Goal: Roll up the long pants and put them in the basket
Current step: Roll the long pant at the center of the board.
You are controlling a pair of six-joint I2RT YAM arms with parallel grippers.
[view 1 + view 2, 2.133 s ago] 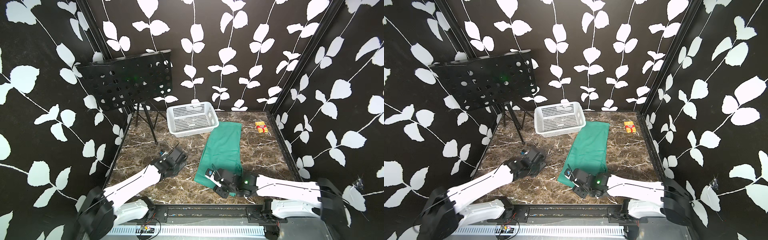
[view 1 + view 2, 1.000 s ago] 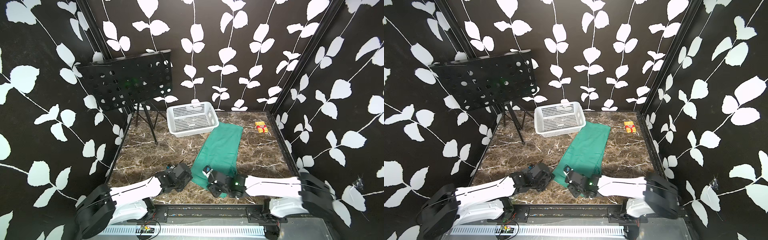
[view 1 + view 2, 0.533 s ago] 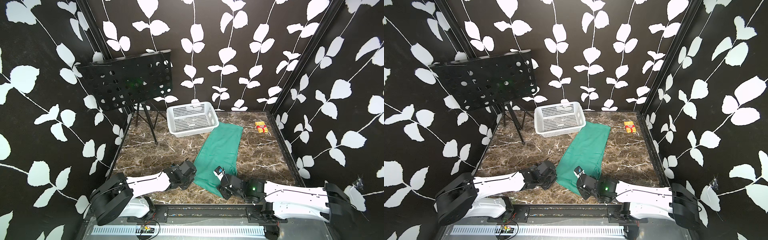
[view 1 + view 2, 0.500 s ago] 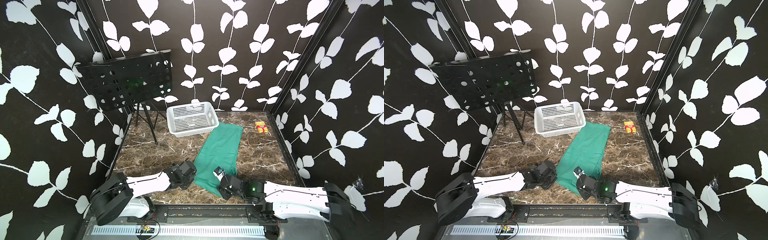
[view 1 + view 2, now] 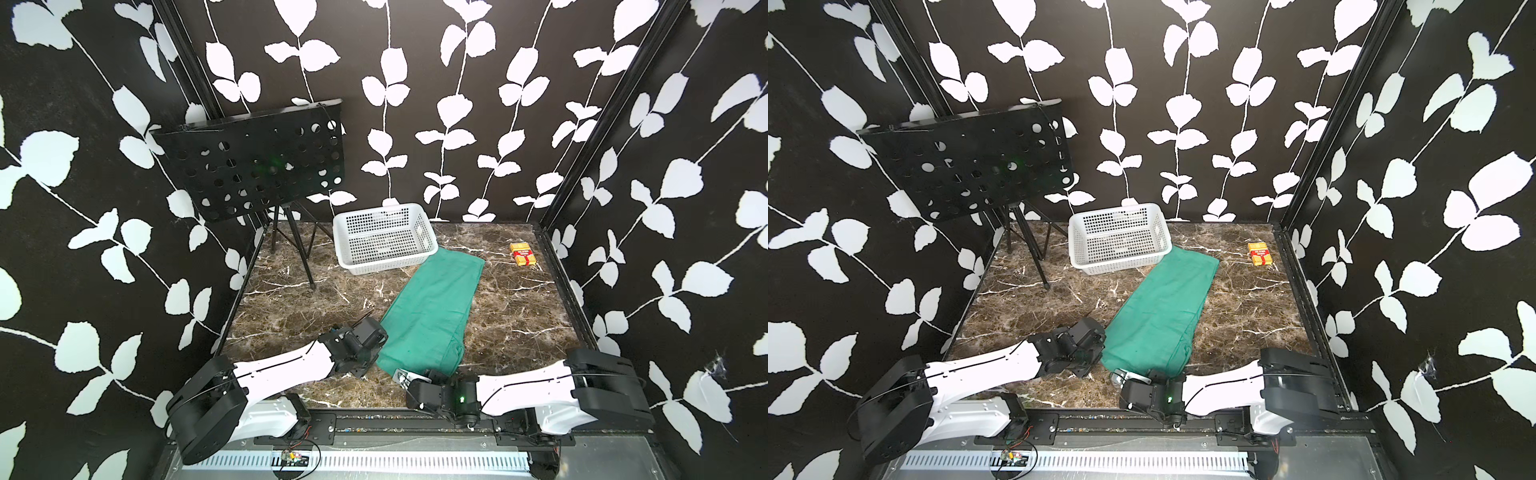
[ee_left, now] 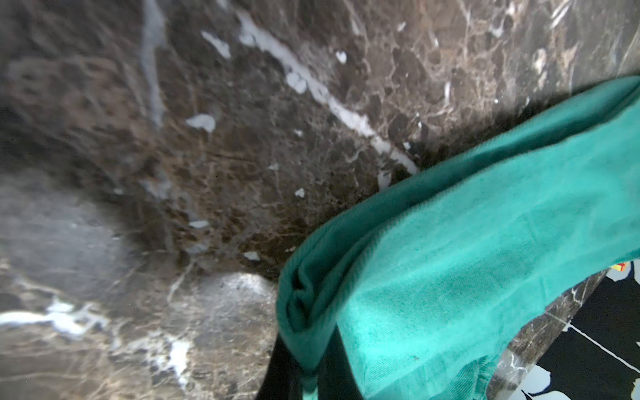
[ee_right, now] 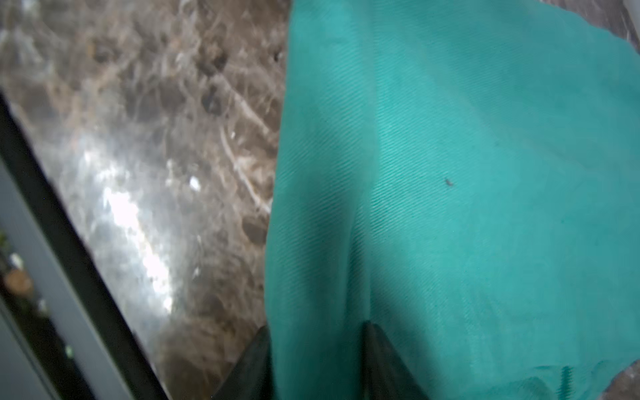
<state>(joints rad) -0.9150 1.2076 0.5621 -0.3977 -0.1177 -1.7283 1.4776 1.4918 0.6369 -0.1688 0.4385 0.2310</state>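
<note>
The long pants (image 5: 432,307) (image 5: 1163,307) lie flat as a teal-green strip, running from the white basket toward the front rail. My left gripper (image 5: 379,353) (image 5: 1100,350) is at the near left corner. In the left wrist view it (image 6: 311,377) is shut on a bunched fold of the pants (image 6: 467,259), lifting that edge off the marble. My right gripper (image 5: 406,375) (image 5: 1126,376) meets the near edge. In the right wrist view its fingertips (image 7: 317,346) stand either side of a ridge of the cloth (image 7: 450,173), which fills the gap.
A white basket (image 5: 386,264) touches the pants' far end. A black perforated music stand (image 5: 257,162) on a tripod is at the back left. A small yellow-red box (image 5: 523,253) lies at the back right. A black rail (image 5: 415,419) borders the front edge.
The left arm swung in from the left and closed on the pants' near left corner. The right gripper slid along the near edge and its jaws narrowed on the cloth.
</note>
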